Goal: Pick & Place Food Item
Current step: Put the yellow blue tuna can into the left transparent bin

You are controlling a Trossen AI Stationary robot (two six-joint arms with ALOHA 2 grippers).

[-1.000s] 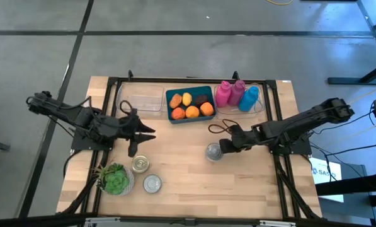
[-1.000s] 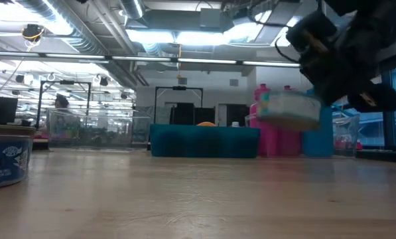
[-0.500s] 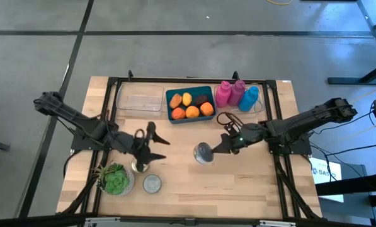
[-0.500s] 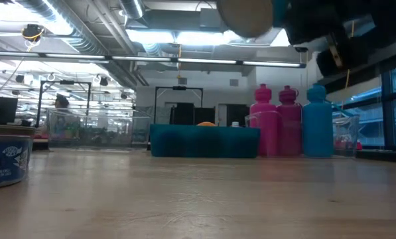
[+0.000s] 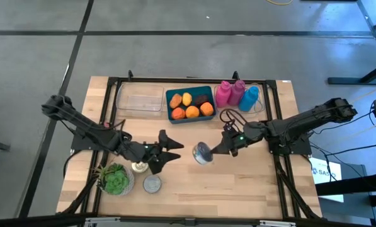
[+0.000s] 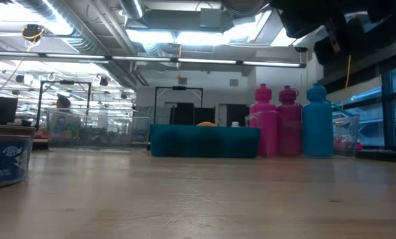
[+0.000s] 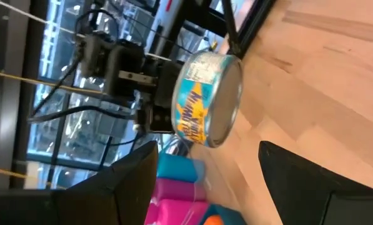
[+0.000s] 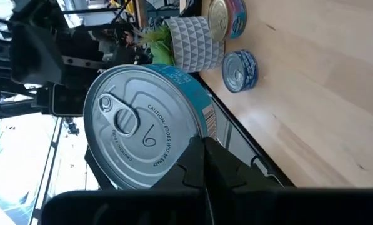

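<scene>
The wooden table (image 5: 238,183) is lit evenly from overhead in the high view, and only short, soft shadows are cast beneath the arms. In the low view, ceiling light panels (image 6: 184,36) are blown out to white glare, while the near tabletop is rendered soft and out of focus. Bright daylight is admitted through windows beyond the held can (image 7: 208,97) in the left wrist view. Faint highlights are seen on the can's lid (image 8: 139,131), sharply focused, with the background blurred.

Right gripper (image 5: 214,151) clamped, raised mid-table; left gripper (image 5: 172,151) spread, facing it.
</scene>
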